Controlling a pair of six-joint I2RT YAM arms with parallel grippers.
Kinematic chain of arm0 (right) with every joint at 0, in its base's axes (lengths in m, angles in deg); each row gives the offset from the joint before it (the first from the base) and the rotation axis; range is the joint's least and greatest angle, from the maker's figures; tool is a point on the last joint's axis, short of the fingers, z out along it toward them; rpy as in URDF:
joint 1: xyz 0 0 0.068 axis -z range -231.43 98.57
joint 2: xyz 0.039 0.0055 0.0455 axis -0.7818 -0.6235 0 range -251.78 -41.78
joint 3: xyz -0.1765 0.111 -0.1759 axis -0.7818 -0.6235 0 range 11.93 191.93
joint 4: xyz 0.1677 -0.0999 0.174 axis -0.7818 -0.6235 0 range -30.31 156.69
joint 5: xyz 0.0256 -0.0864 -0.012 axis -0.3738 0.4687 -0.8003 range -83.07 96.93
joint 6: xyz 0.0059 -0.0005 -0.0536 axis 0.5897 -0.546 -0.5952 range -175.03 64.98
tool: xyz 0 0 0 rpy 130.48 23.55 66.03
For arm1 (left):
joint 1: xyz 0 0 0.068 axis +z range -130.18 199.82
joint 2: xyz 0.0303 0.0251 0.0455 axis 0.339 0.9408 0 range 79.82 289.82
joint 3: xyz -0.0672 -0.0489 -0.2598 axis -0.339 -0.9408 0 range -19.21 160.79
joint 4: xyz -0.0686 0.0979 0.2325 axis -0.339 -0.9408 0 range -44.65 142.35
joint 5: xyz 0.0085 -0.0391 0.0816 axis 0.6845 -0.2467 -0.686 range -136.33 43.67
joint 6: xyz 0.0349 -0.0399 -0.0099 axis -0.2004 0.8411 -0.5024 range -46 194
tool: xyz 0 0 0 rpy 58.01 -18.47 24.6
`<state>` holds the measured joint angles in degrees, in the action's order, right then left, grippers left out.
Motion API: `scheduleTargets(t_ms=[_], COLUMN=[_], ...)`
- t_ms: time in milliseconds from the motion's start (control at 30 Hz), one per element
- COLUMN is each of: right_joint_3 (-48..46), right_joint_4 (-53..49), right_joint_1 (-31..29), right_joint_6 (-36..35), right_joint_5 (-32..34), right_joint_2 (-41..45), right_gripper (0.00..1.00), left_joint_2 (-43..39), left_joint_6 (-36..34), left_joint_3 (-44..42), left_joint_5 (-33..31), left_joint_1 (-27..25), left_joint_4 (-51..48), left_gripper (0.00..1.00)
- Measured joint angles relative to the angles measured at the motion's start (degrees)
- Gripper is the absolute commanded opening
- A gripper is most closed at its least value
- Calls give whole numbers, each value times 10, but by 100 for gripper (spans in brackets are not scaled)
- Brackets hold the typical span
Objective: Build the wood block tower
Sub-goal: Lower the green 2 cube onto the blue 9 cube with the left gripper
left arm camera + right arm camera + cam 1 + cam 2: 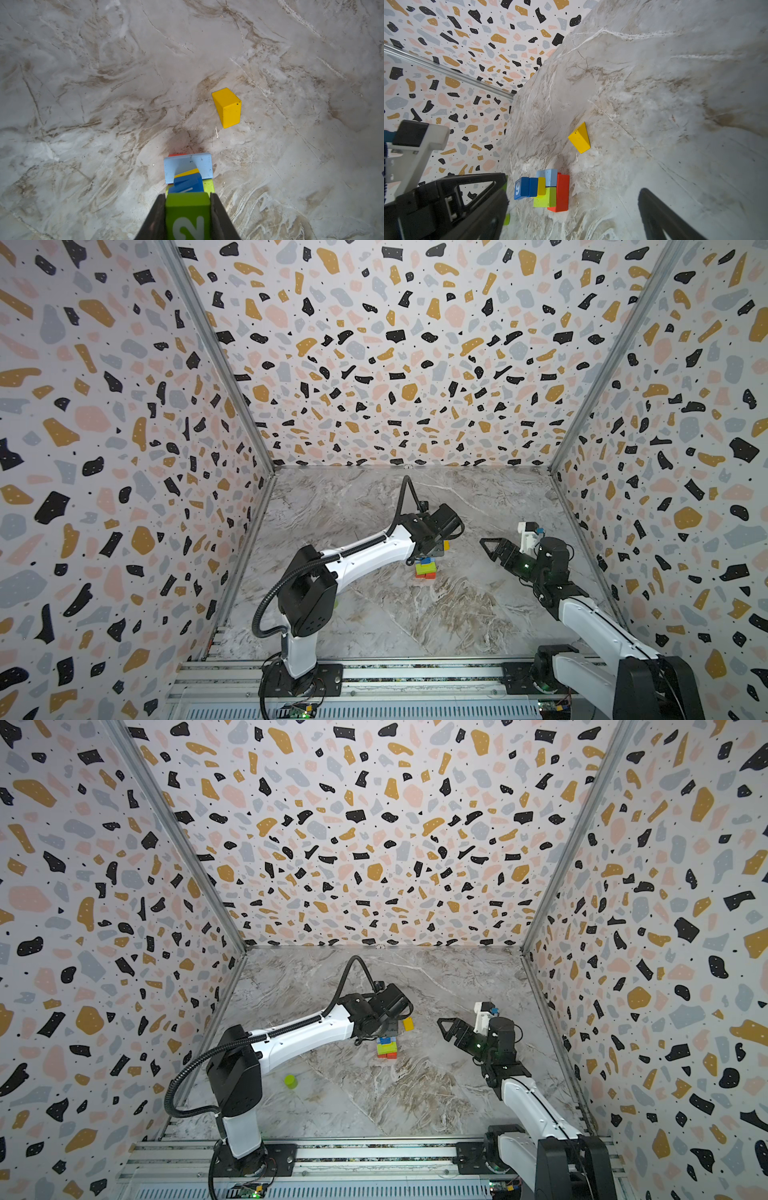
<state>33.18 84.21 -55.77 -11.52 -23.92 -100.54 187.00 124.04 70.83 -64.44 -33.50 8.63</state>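
Left gripper [188,195] pinching green wooden cube numbered 2 [188,214], directly over the multicoloured wood block tower [550,189]; contact unclear. Tower part-built. Unplaced: yellow wooden block [227,108] just beyond the fingertips, lime wooden cylinder [291,1081] behind, near the arm's base. Right gripper [492,548] spread, empty, well apart.

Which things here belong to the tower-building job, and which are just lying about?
Job: wood block tower, green 2 cube in left end effector, loose yellow block, lime cylinder.
Not part: patterned walls, metal rail, marble table.
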Motion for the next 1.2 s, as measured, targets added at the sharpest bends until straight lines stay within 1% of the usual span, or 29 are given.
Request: scheduleTargets(t_ms=[567, 1200], right_joint_3=[0, 0], right_joint_4=[0, -3], right_joint_1=[0, 0], right_joint_6=[-1, -13], right_joint_5=[-7, -9], right_joint_2=[0, 7], right_gripper=[99, 99], left_joint_2=[1, 0], left_joint_6=[1, 1], left_joint_3=[-24, -25], left_joint_5=[0, 0], left_joint_1=[-2, -2], left_joint_4=[10, 18], left_gripper=[29, 29])
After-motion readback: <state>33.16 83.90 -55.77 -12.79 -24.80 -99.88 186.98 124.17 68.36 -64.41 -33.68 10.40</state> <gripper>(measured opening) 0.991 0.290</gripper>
